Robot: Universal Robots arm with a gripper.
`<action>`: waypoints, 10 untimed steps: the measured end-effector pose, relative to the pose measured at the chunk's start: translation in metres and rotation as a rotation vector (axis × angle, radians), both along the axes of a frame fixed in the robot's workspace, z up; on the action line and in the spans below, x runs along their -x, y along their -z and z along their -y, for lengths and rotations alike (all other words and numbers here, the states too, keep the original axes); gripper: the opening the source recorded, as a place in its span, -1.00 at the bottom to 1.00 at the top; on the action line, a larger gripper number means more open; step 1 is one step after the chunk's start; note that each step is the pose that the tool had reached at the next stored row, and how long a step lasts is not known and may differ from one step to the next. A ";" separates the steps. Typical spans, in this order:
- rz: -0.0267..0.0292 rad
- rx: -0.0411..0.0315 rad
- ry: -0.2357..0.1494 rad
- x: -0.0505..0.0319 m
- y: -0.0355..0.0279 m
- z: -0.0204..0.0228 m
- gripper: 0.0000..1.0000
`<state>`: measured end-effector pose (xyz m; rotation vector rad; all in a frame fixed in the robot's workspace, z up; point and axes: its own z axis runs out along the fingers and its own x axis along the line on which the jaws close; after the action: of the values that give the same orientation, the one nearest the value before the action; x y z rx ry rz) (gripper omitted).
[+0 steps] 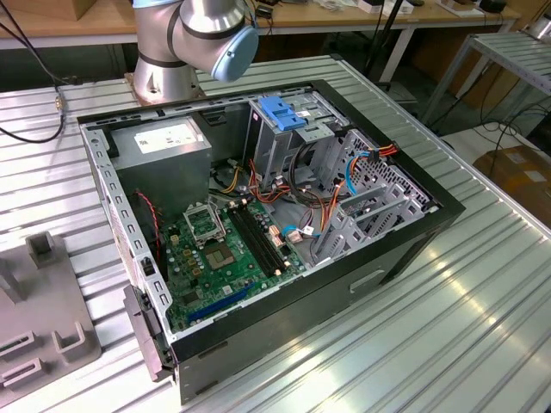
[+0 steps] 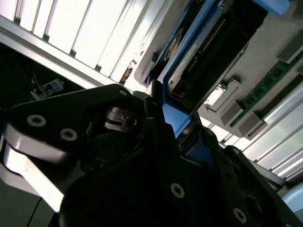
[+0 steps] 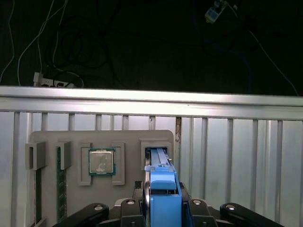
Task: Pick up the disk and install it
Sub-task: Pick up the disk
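The disk (image 3: 157,156) stands on edge in a slot of a grey holder tray (image 3: 71,139); its blue carrier frame reaches back toward the camera. My gripper (image 3: 164,193) sits over that frame, one finger on each side, shut on it. In the second wrist view the disk (image 2: 208,45) shows its dark body and connector edge, and the gripper (image 2: 174,120) clamps the blue frame just below it. The open computer case (image 1: 413,232) lies on the table in the exterior view, with the arm's base (image 1: 164,69) behind it.
The holder tray also carries a processor chip (image 3: 101,161) and a memory stick (image 3: 60,189). Beyond it lie the table's edge (image 3: 151,99) and a dark floor with cables. In the case are a blue bracket (image 1: 284,112), a motherboard (image 1: 219,249) and a grey power supply (image 1: 164,146).
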<state>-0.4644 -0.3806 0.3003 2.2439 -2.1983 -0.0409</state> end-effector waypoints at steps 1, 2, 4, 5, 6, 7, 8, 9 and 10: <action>0.0000 0.0001 0.009 0.0000 0.0001 0.0000 -0.25; -0.0001 0.0000 0.015 0.0000 0.0002 0.0000 -0.25; 0.0001 -0.0001 0.016 0.0000 0.0003 0.0000 -0.25; 0.0000 0.0000 0.020 0.0000 0.0005 0.0000 -0.25; -0.0002 0.0001 0.030 0.0000 0.0006 0.0000 -0.25; -0.0002 0.0001 0.033 0.0000 0.0006 0.0000 -0.25; -0.0002 0.0000 0.033 0.0000 0.0006 0.0000 -0.25; 0.0000 -0.0001 0.034 0.0000 0.0007 0.0000 -0.25; 0.0000 -0.0001 0.035 0.0000 0.0007 0.0000 -0.25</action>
<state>-0.4644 -0.3806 0.2996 2.2059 -2.2370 -0.0410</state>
